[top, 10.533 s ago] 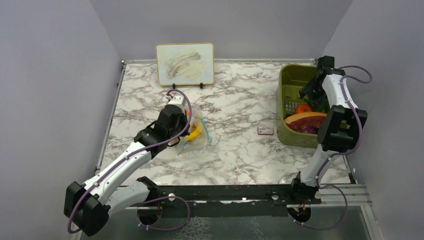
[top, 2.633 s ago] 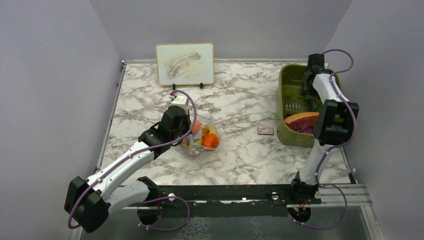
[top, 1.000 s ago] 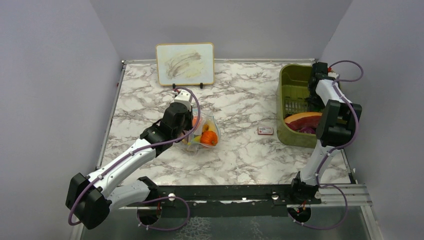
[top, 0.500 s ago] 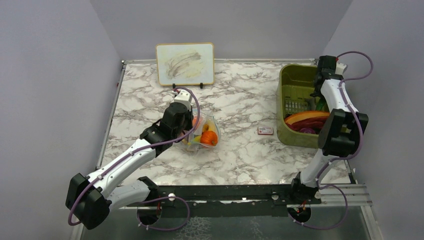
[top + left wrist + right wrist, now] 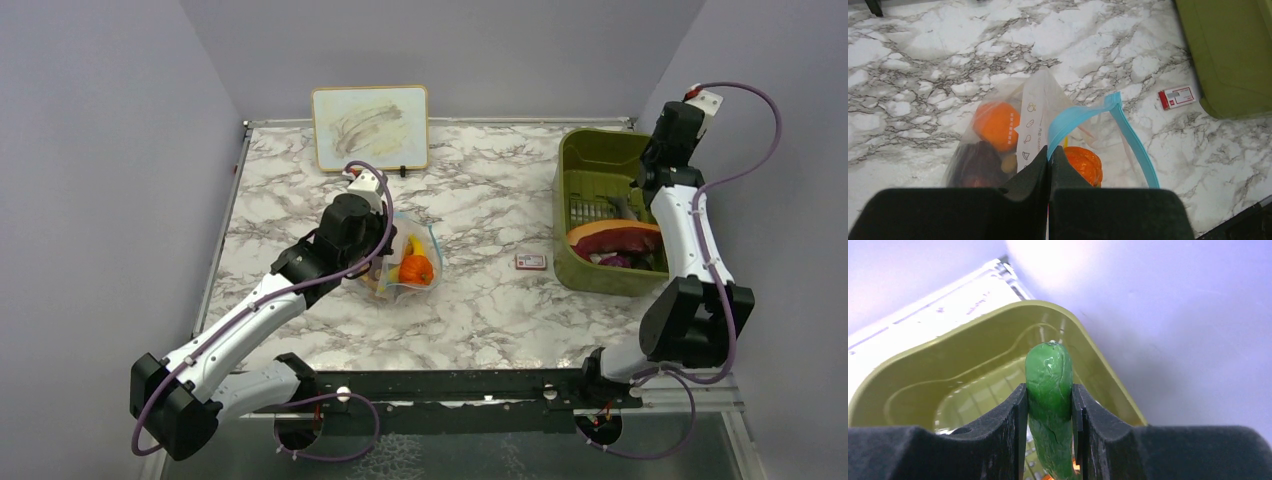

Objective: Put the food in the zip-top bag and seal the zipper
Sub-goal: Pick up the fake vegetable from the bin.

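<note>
The left gripper (image 5: pixel 1049 150) is pinching the limp zip-top bag (image 5: pixel 1034 107) by its zipper (image 5: pixel 1082 118), while the right gripper (image 5: pixel 1049 392) is clamping the likely slick green piece (image 5: pixel 1049 367) mid-body.

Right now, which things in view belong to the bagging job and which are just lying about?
Job: zip-top bag, its zipper pinched by the left hand, orange pieces inside, green piece in the right hand, food in the olive-green bin.
Lying about: red-and-white card, picture board, that bin itself.
</note>
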Available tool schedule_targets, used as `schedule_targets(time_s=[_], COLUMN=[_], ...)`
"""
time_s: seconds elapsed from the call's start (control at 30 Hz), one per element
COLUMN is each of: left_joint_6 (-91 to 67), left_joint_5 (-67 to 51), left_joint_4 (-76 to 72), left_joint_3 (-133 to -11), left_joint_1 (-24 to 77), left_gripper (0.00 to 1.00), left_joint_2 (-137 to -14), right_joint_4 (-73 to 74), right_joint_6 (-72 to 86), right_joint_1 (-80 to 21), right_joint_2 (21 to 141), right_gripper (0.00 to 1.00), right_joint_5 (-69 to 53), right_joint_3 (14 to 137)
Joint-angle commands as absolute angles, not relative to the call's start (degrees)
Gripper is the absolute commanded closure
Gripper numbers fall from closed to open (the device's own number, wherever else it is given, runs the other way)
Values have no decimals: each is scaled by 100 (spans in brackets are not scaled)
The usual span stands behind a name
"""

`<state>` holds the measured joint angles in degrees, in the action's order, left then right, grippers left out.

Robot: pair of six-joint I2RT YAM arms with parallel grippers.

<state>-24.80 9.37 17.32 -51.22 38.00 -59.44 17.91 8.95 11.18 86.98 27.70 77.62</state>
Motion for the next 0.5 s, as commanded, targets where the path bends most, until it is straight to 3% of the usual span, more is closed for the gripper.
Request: schedule_targets(time_s=[0.0,0.47], left_joint_6=[-2617,-2267], left_joint_5=[403,-227], left_joint_4=[1889,2107], left_joint_3=[-5204,-5461], left_joint_1=[3814,3814], left_gripper=[100,100], left_joint_2=[-5840,-5371], right_joint_4=[878,1072], right_joint_6=[764,2054], right_joint_1=[967,667], right_joint_2=[8000,6263], right_gripper=[83,83], right_joint_5=[2088,-1383], right_joint_3=[7351,6646])
